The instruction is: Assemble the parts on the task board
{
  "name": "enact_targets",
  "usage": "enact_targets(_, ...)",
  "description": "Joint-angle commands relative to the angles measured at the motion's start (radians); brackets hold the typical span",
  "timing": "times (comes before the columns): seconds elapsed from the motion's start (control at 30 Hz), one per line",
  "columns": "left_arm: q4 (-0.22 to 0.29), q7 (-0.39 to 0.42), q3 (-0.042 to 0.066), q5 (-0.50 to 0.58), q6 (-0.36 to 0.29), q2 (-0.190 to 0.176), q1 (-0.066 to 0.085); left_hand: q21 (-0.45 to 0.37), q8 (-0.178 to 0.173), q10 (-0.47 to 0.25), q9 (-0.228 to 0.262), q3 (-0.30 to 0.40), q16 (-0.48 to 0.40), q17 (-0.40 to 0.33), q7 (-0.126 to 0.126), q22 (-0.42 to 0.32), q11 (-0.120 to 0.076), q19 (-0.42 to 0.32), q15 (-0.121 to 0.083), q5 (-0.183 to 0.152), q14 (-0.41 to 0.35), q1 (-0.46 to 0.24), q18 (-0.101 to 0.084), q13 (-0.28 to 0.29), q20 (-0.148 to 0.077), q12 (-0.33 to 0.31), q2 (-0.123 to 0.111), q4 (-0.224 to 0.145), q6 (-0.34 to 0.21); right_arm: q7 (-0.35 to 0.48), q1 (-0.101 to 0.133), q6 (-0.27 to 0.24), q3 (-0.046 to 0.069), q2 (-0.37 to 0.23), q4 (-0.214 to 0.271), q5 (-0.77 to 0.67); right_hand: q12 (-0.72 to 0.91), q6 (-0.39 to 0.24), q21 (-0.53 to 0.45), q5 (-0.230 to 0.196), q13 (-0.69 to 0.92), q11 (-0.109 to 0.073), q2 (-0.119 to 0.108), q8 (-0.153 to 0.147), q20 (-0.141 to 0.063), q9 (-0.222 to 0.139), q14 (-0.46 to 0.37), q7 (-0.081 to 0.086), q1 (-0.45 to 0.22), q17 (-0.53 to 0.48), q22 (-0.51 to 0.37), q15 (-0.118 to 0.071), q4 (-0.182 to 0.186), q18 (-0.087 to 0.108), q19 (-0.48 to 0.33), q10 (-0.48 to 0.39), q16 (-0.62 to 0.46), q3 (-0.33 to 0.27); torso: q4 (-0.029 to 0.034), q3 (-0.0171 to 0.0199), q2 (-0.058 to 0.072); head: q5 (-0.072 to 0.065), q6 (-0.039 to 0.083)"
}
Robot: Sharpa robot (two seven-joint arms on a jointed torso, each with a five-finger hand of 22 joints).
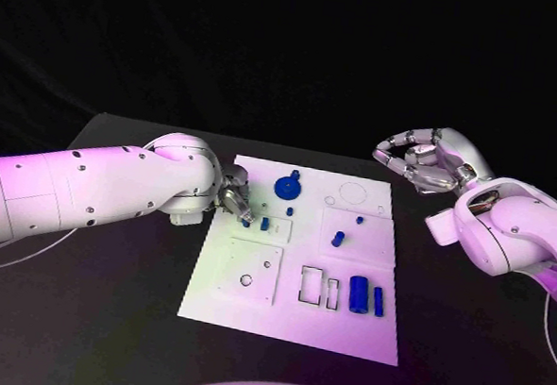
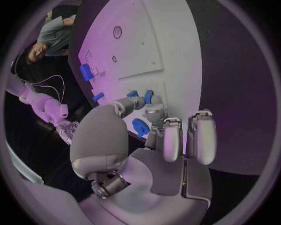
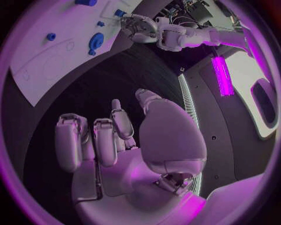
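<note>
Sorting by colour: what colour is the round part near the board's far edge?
Blue: the round part shows best in the head view.

We can't really tell whether the left hand [image 1: 234, 197] is pinching the small blue part [image 2: 145, 97] at its fingertips or just touching it. Its fingers cover the task board [image 1: 293, 323] edge in the head view, left of centre.

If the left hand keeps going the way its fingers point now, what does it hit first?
Probably the small blue parts right at the left hand's fingertips, standing on the task board; contact can't be told.
</note>
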Motion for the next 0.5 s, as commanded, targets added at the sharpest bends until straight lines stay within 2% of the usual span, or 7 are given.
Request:
enact_targets(0.03,0.002,0.005,-0.002,0.015,0.030,0.005,-0.002,0.004,-0.007,0.002,-0.002,-0.017,0.005,0.249,-0.028,0.065,-0.006,0.021,-0.008,-0.001,0.100,-0.015,-0.010,0.001,-0.009,0.006,0.000,0.012,0.023,0.010,0.000,0.008,0.000,0.000,0.001,-0.006,0.002,-0.007,-0.006,0.006,-0.001,-0.007,0.000,0.004,-0.005,-0.002,0.062,-0.001,0.007,0.093,0.157,-0.008,0.001,0.013,0.011,-0.003,-0.006,-0.007,0.0008,0.0000,0.000,0.000,0.001)
enact_targets(0.2,-0.002,0.005,-0.002,0.015,0.028,0.006,-0.002,0.004,-0.011,0.002,-0.004,-0.065,0.005,0.250,-0.028,0.066,-0.007,0.022,-0.008,-0.007,0.100,-0.041,-0.010,0.003,-0.009,0.007,-0.001,0.044,0.032,0.012,0.000,0.005,0.000,0.000,0.001,-0.005,-0.002,-0.010,-0.009,-0.002,-0.005,-0.006,0.001,0.006,-0.004,-0.003,0.062,-0.001,-0.003,0.092,0.155,-0.007,0.006,0.013,0.010,-0.007,-0.007,-0.017,0.0002,-0.0001,0.000,0.000,0.000)
enact_targets(0.27,-0.003,0.005,-0.002,0.013,0.027,0.007,-0.002,0.004,-0.013,0.001,-0.005,-0.107,0.005,0.250,-0.028,0.067,-0.005,0.023,-0.007,-0.011,0.100,-0.058,-0.010,0.005,-0.010,0.009,-0.005,0.066,0.037,0.013,0.000,0.005,0.000,0.000,0.001,-0.004,-0.003,-0.011,-0.010,-0.009,-0.007,-0.006,0.002,0.007,-0.004,-0.004,0.062,0.000,-0.008,0.091,0.155,-0.007,0.007,0.014,0.009,-0.008,-0.007,-0.021,0.0000,0.0000,0.000,0.001,0.001)
enact_targets(0.5,-0.011,0.005,-0.002,0.010,0.027,0.007,-0.002,0.006,-0.021,0.001,-0.008,-0.195,0.006,0.252,-0.027,0.072,-0.005,0.024,-0.007,-0.012,0.101,-0.068,-0.011,0.010,-0.010,0.013,-0.003,0.111,0.044,0.015,0.000,0.004,0.000,-0.001,0.001,-0.003,-0.005,-0.013,-0.013,-0.019,-0.010,-0.006,0.006,0.010,-0.004,-0.006,0.062,0.000,-0.022,0.091,0.153,-0.007,0.008,0.014,0.008,-0.010,-0.008,-0.034,0.0004,0.0002,0.000,-0.001,0.000)
